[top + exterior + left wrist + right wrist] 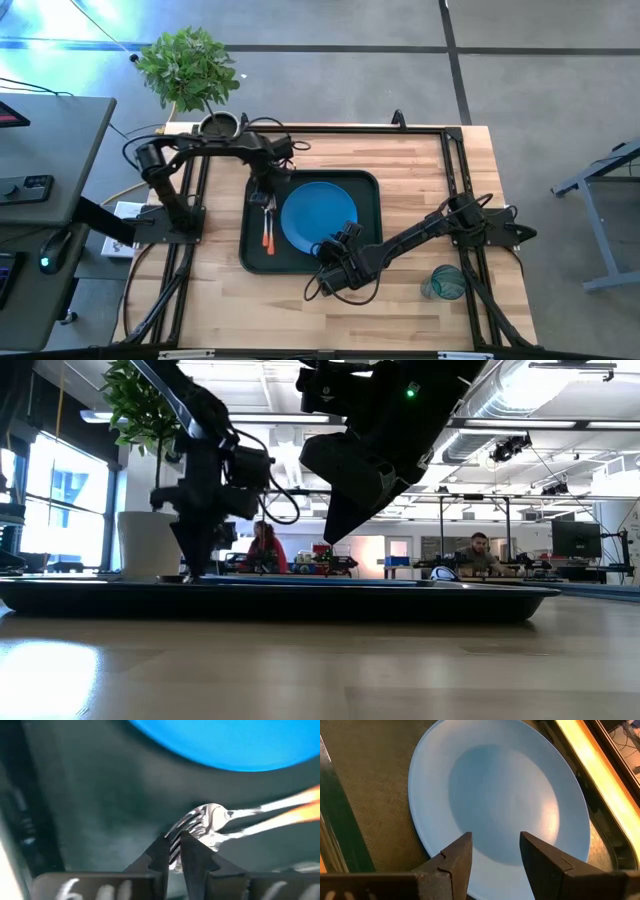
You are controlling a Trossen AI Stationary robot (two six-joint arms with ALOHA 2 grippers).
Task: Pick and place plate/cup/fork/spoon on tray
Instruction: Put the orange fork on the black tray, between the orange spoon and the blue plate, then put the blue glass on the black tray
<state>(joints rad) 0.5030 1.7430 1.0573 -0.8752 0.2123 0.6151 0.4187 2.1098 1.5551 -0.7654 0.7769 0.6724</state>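
The dark green tray (365, 180) lies in the middle of the table with the blue plate (318, 215) flat on its floor. The fork (266, 232) and the spoon (272, 228) lie side by side at the tray's left, orange handles toward the near edge. My left gripper (265, 192) stands over their metal ends, shut on the fork (235, 833). The spoon's bowl (214, 815) lies against the tines. My right gripper (495, 842) is open and empty just above the plate's near edge. The teal cup (443, 283) stands on the table at the near right. My left gripper has the fork's tine end (176, 845) pinched between its two fingers, which nearly meet. The fingers come from above, pointing down. The fork lies about level along the tray floor beside the spoon, its orange handle (295, 816) pointing away from the fingers.
A grey pot with a green plant (217, 124) stands at the table's far left corner, just behind my left arm. Bare wood lies right of the tray and along the near edge. In the low view, people sit at desks in the room behind.
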